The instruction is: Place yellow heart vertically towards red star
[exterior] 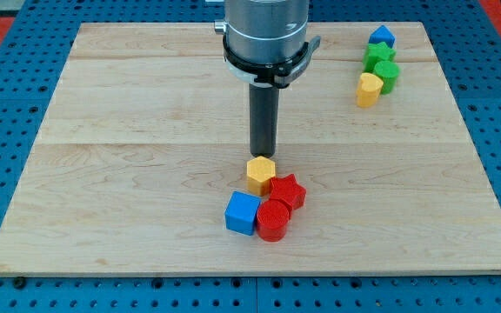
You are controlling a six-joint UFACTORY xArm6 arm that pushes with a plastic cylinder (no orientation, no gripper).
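Nearest, a red plastic cylinder on the wooden tabletop; behind, my tip, no pincer, touches the yellow block beside the red star.

Pale matt wooden board, glossy plastic-looking red star

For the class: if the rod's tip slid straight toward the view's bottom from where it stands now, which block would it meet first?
Most likely the yellow block, directly below my tip in the view. The red star lies just beyond, rightward.
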